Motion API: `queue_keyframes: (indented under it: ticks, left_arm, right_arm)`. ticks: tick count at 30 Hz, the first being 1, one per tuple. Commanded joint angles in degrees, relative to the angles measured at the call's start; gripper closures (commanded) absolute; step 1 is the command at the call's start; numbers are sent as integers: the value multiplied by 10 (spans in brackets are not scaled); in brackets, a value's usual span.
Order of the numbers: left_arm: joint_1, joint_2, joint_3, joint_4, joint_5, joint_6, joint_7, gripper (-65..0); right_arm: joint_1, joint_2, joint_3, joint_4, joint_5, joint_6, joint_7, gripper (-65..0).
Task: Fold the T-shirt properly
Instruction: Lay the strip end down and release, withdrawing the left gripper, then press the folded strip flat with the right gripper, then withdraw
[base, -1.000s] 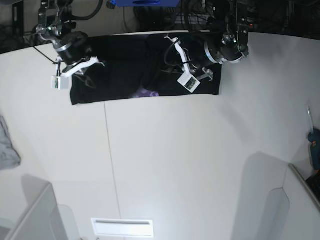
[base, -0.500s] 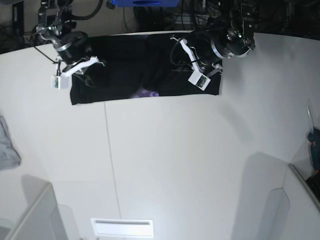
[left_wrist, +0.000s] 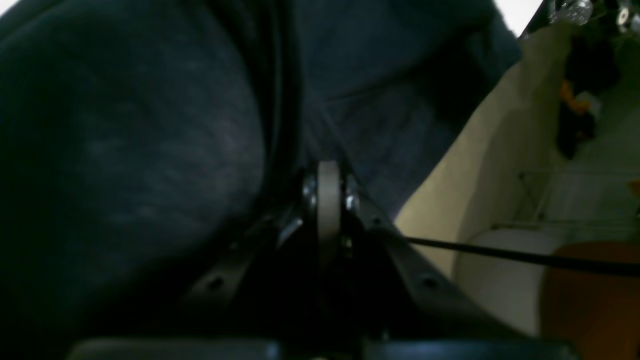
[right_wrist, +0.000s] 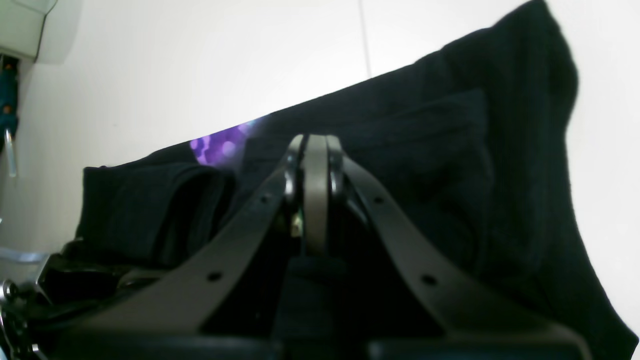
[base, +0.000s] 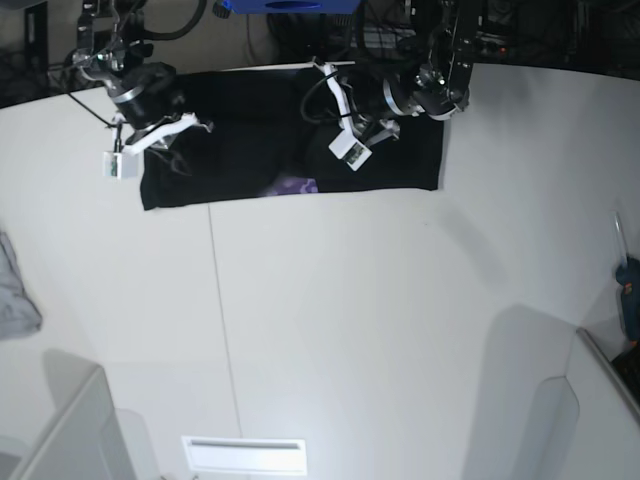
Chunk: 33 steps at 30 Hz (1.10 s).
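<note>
Your right pincer (right_wrist: 315, 150), jaws closed, sits over the T-shirt (base: 240, 140), a black band lying lengthwise left to right along the white bench (base: 330, 320) far edge. Your left pincer (left_wrist: 327, 175), also closed, hovers over its right half.

T-shirt (left_wrist: 125, 150) blurred, close in left wrist view — far edge hidden under arms; grey cloth (base: 12, 295) cut off.

A wide white table (base: 330, 330) with a thin dark seam (base: 222, 330) running front to back fills the base view, brightly lit near its front edge. A small grey cloth (base: 14, 290) lies at its left margin. Dark cluttered equipment (base: 560, 35) stands behind.
</note>
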Motion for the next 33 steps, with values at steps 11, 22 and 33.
queue_keyframes:
  ticks: [11, 22, 33]
  left_arm:
    - [-108, -43, 165, 13, -14, -4, -11, 0]
    - [-23, -76, -209, 102, -15, -52, -12, 0]
    - [28, -139, -614, 0, -9, -70, -12, 0]
  right_arm:
    - [-1, 2, 13, 12, 7, 5, 13, 0]
    - [39, 6, -49, 39, 6, 6, -80, 0]
    - [155, 3, -179, 36, 1, 4, -237, -402]
